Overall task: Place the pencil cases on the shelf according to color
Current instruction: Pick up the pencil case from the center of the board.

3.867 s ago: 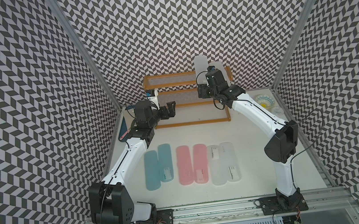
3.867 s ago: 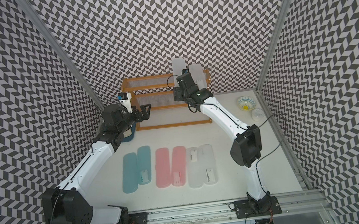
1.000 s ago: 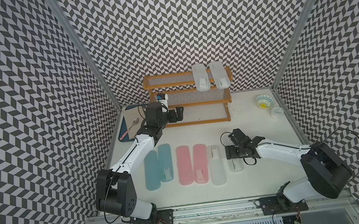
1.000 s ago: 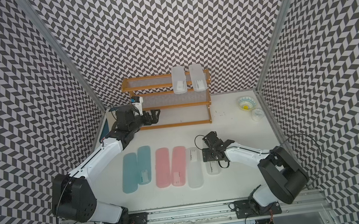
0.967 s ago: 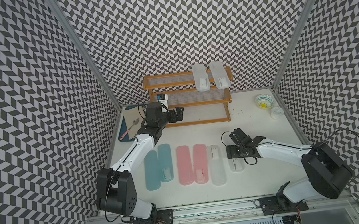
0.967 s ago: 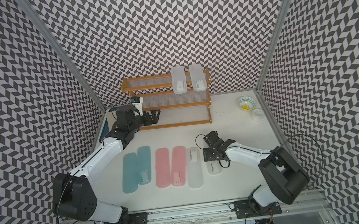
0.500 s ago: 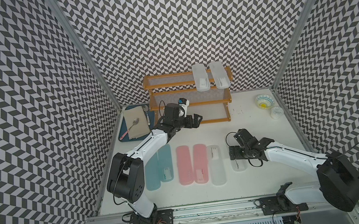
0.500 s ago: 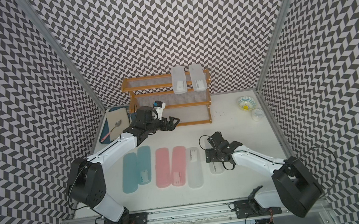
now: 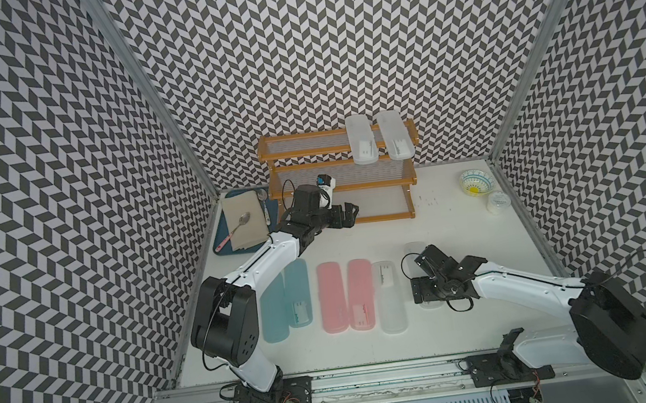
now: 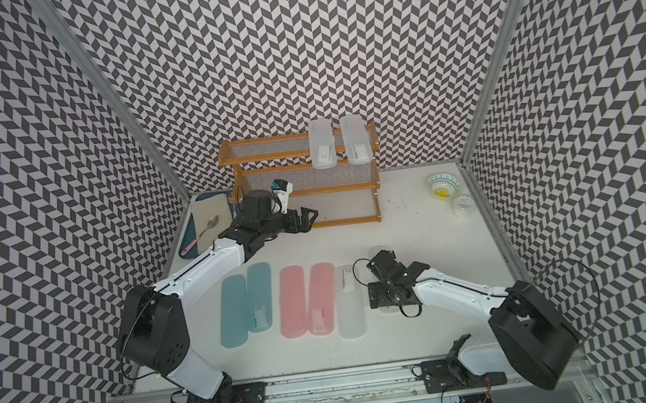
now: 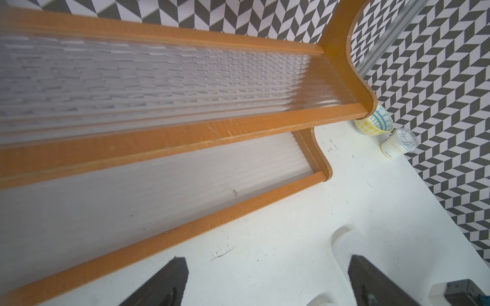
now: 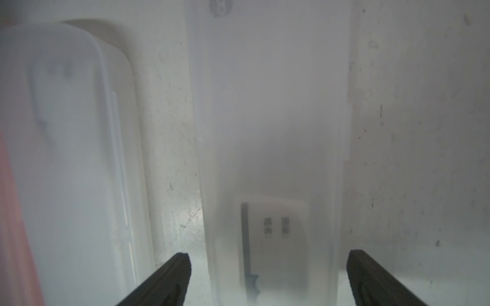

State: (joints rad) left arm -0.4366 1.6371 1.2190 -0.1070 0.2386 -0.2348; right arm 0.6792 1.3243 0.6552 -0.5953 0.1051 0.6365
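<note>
The right claw [image 12: 267, 262] stood open astride a frosted white pencil case [image 12: 270, 119]; closing off-centre risked skidding it into the neighbouring white case [image 12: 74, 159]. The left claw [image 11: 267, 261] hung open, empty.

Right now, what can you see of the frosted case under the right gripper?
The frosted case is a long, translucent white plastic box lying flat on the table, with a printed label showing at one end. It sits last in the row, a narrow gap from its frosted neighbour. The right gripper hovers over it, jaws open either side, apparently not touching.
</note>
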